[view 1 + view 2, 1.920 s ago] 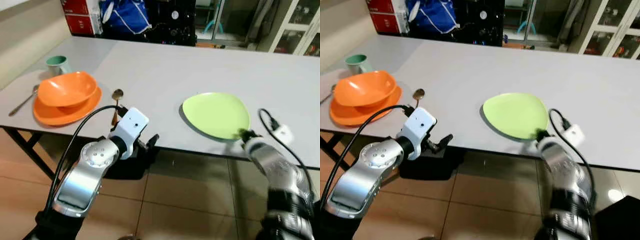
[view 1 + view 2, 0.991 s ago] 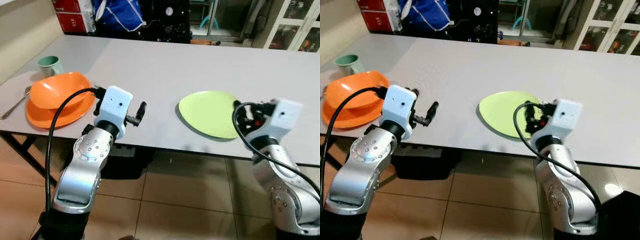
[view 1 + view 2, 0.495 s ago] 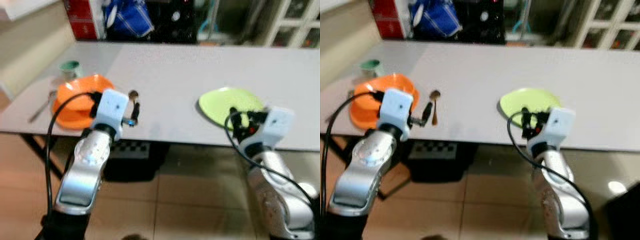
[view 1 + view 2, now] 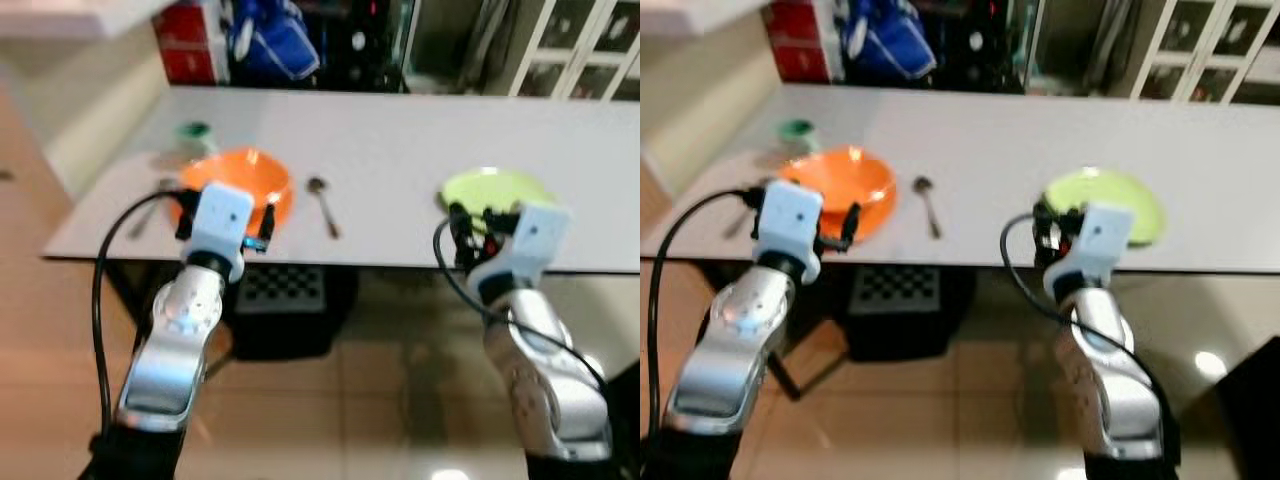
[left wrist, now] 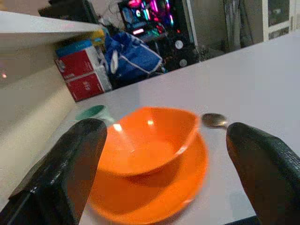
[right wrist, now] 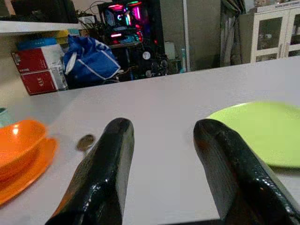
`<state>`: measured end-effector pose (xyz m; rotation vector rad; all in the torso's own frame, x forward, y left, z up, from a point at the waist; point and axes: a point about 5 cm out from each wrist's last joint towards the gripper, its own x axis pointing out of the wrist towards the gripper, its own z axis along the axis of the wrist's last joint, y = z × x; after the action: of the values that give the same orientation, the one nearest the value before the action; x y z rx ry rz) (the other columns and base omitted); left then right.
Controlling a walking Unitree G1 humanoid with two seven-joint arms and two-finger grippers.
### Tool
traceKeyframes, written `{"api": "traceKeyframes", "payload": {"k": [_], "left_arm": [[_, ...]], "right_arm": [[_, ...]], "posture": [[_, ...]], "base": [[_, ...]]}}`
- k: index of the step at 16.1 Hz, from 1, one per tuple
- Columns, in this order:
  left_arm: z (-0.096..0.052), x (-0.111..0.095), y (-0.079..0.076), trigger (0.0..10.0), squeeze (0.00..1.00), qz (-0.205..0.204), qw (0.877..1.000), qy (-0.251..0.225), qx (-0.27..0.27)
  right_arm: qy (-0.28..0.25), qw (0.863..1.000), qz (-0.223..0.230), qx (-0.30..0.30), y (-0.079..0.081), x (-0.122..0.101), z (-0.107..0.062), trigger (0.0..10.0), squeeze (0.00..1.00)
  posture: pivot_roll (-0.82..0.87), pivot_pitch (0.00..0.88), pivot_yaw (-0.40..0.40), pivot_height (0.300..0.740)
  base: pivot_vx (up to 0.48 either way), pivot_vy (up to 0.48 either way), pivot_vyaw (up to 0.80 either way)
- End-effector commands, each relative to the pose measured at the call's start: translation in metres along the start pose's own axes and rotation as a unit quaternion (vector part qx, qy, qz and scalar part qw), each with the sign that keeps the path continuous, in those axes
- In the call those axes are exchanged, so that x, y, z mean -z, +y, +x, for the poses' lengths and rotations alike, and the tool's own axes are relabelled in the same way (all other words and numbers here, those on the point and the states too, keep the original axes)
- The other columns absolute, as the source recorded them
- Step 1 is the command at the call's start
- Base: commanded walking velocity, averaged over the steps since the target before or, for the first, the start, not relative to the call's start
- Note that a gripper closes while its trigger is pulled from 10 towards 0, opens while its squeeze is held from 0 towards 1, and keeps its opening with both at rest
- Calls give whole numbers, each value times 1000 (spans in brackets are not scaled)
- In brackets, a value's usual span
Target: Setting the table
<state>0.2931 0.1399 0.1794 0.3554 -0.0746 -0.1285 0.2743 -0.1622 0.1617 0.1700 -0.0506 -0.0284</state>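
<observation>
Both pincers hang released at the desk's (image 4: 400,150) near edge: the left pincer (image 5: 159,187) faces the orange bowl (image 5: 145,145) stacked on its plate, the right pincer (image 6: 164,173) faces the green plate (image 6: 262,133). Judged an approach step; next needs a reach toward the dishes.

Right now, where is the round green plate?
The round green plate lies near the grey table's front edge on the robot's right, just beyond the right end effector.
</observation>
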Motion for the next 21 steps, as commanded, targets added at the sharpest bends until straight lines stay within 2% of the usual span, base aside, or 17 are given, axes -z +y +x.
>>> {"api": "traceKeyframes", "payload": {"k": [1,4,9,14,17,19,21], "left_arm": [[0,0,3,10000,0,17,1000,-1,-4],[-3,2,6,10000,0,21,1000,-4,-21],[-10,20,7,10000,0,21,999,15,-26],[-13,21,5,10000,0,20,999,14,-32],[-11,17,9,10000,0,15,999,8,-44],[-7,18,6,10000,0,22,999,10,-41],[-6,12,4,10000,0,28,999,0,-39]], "right_arm": [[-3,1000,9,-4,3,1,0,10000,0],[13,1000,19,-13,10,14,5,10000,0],[7,1000,17,-14,9,15,4,10000,0],[11,1000,16,-24,12,20,6,10000,0],[8,1000,5,-23,9,17,6,10000,0],[8,1000,12,2,0,18,3,10000,0],[12,1000,14,-3,3,20,7,10000,0]], "posture": [[8,0,-33,740],[47,0,-71,740],[46,0,-68,740],[71,0,-100,740],[35,0,-82,740],[39,0,-73,740],[64,0,-90,740]], "base": [[0,480,0],[0,480,0],[0,480,0],[0,480,0],[0,480,0],[0,480,0],[0,480,0]]}}
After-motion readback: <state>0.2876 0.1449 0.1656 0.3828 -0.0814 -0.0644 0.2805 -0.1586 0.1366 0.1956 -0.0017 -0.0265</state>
